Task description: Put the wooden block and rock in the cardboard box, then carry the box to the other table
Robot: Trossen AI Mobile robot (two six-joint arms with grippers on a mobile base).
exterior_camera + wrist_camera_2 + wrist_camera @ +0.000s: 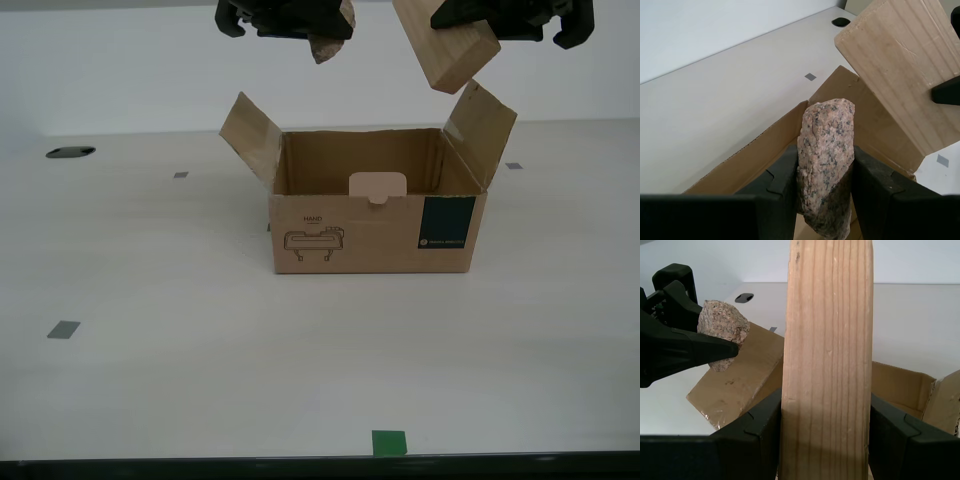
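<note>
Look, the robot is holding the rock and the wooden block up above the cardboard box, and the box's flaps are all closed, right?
Not quite. The cardboard box is open: the exterior view shows its flaps folded up and outward and its inside visible. The rest is right: my second gripper holds the rock and my first gripper holds the wooden block, both above the box.

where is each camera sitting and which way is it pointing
Exterior view: on the robot off the arms, facing the cardboard box on the cream table; both end effectors show above.
Second wrist view: on my second end effector, looking along its fingers at the rock.
First wrist view: on my first end effector, looking along the wooden block.
All share box, rock and block.
</note>
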